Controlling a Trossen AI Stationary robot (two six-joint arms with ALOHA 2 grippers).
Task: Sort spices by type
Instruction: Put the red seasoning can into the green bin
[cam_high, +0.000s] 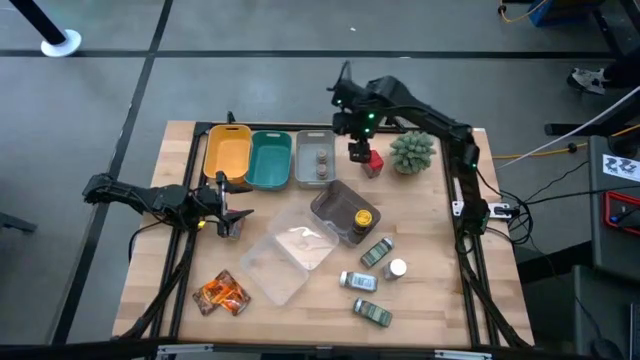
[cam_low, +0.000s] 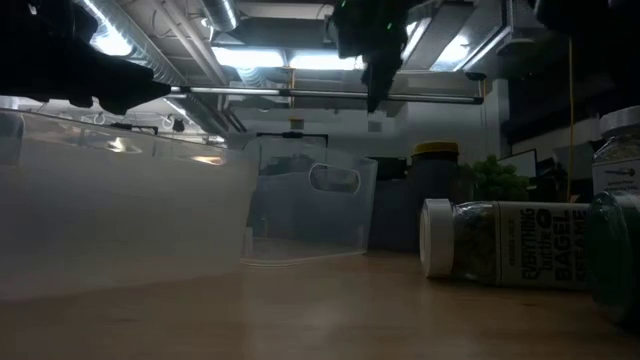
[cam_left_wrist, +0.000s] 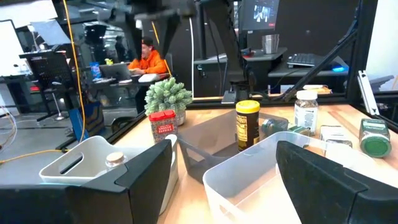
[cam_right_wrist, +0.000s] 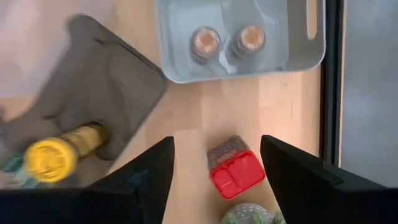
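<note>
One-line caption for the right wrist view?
Open right claw above red-lidded spice jar; two brown jars in grey bin.

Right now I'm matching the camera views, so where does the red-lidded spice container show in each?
High view: red-lidded spice container by the green plant, under the right pincer.
Low view: not visible.
Left wrist view: container before the plant.
Right wrist view: between the fingers.
Shared landmark: the plant.

Both arms poised over the table, jaws parted and empty.

The right gripper (cam_high: 358, 152) hangs at the far side on a bent arm, pointing straight down, its fingers (cam_right_wrist: 146, 177) spread with nothing between them. The left gripper (cam_high: 232, 212) reaches level inward from the left edge, its fingers (cam_left_wrist: 140, 174) likewise apart.
</note>
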